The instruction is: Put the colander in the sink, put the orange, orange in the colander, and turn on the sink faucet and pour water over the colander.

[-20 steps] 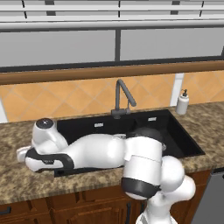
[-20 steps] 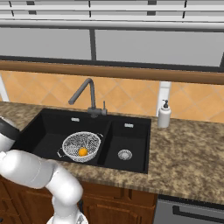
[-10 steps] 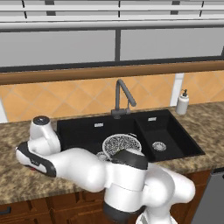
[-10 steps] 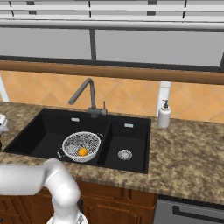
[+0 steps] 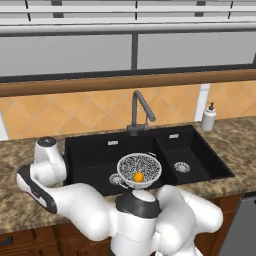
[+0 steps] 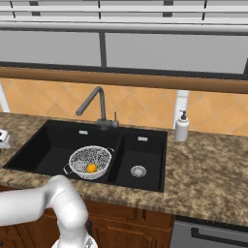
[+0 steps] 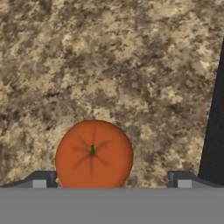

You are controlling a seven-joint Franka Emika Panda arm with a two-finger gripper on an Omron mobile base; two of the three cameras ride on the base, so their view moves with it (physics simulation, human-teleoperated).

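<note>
The colander (image 5: 139, 170) is sitting in the sink's (image 5: 90, 155) large basin with the yellower orange (image 5: 138, 176) inside. The reddish orange (image 7: 94, 154) is lying on the counter (image 7: 109, 65) left of the sink, the jaws hanging wide around it (nothing gripped); that orange and the faucet (image 5: 137, 110) are remaining.

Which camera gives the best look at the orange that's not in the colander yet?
The hand view. The reddish orange sits large on the granite counter, seen from straight above, stem mark visible, between the open hand's fingertips. In the left base view the arm covers that patch of counter, and in the right base view it is out of frame; the orange they show is the yellower one in the colander.
</note>
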